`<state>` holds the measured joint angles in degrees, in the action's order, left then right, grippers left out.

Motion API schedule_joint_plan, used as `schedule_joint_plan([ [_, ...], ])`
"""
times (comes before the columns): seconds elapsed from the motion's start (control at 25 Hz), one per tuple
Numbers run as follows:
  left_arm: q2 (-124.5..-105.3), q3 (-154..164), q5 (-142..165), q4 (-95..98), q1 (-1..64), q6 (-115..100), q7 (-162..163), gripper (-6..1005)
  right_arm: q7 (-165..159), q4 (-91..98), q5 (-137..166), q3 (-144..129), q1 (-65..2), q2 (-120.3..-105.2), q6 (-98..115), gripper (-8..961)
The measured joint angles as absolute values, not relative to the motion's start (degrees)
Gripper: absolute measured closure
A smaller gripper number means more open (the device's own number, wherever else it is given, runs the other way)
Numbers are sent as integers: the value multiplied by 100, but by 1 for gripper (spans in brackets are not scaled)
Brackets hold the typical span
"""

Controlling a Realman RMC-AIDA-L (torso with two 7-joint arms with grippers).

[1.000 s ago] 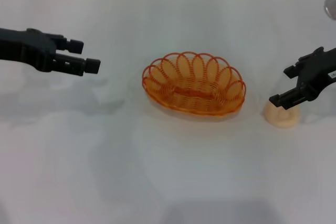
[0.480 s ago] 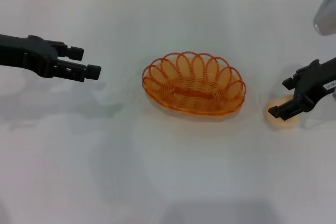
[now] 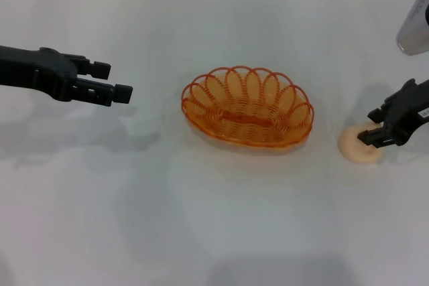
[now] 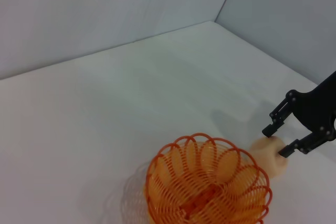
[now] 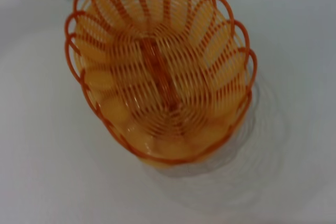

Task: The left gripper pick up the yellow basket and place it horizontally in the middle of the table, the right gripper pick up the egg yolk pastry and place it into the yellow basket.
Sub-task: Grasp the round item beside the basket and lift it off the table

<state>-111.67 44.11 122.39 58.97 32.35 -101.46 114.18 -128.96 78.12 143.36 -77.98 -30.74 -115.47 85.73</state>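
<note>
**Right fingers straddle the pastry**

The right gripper (image 3: 371, 137) has its fingers (image 4: 271, 129) spread open either side of the pastry (image 3: 358, 147), low on the counter (image 3: 214, 226). The basket (image 3: 247, 106) sits mid-counter, just beside. The left gripper (image 3: 120, 90) hovers apart, fingers open, holding nothing.

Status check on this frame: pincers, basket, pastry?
Left pincer open, hovering left of yellow basket. Right pincer open, straddling egg yolk pastry. Basket empty, mid-table. Nothing in the way.

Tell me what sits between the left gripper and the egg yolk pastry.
In the head view, only the yellow basket stands between the left gripper and the egg yolk pastry; the rest is bare table.
</note>
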Motion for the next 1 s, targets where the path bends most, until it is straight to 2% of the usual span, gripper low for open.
schedule_joint_plan([
  [0.16, -11192, 4414, 12234, 5895, 3234, -10146, 11408, 122, -12906, 7745, 14430, -7796, -3087, -11553, 8563, 494],
  [0.92, -11208, 4385, 12199, 5829, 3225, -10095, 11394, 123, -12963, 7735, 14540, -7815, -3186, -11576, 8699, 843],
  [1.0, -11206, 4385, 12196, 5827, 3220, -10075, 11389, 123, -12997, 7795, 14527, -7819, -3191, -11576, 8736, 856],
])
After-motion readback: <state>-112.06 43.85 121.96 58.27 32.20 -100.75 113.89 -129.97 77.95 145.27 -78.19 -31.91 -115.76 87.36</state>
